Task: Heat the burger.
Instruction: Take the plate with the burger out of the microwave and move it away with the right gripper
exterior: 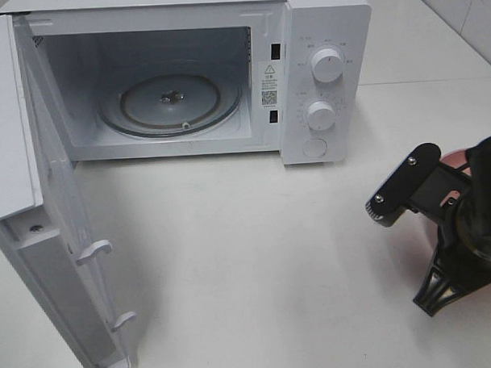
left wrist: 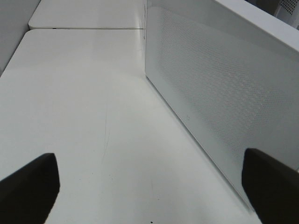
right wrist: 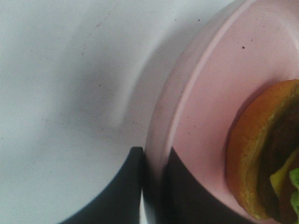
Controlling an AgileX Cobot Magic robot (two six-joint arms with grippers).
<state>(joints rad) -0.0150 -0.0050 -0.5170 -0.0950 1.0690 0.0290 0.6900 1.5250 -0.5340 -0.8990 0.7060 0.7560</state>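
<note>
While the microwave (exterior: 185,81) stands with its door (exterior: 36,207) swung wide toward the left of the high view, its glass turntable (exterior: 170,106) lies bare inside the cavity and two round knobs (exterior: 328,66) sit one above the other on the control panel at its right. The white table (exterior: 256,256) spreads in front of it. At the right edge of the high view the right arm reaches down over a pink plate (right wrist: 210,93), which shows there only as a sliver of pink behind the black hardware. The right gripper (right wrist: 154,186) is clamped on the plate's rim — one dark finger (right wrist: 121,191) lies outside the rim against the table side, the other over the plate's inner surface. The burger (right wrist: 261,154) rests on that plate, near the pinched rim but apart from the fingers: golden-brown bun, dark patty, a bit of yellow cheese and green lettuce at the frame's edge. The left gripper (left wrist: 149,186) hangs above the table just beside the perforated side wall of the microwave, its fingertips (left wrist: 28,186) spread wide apart — nothing lies between them.
</note>
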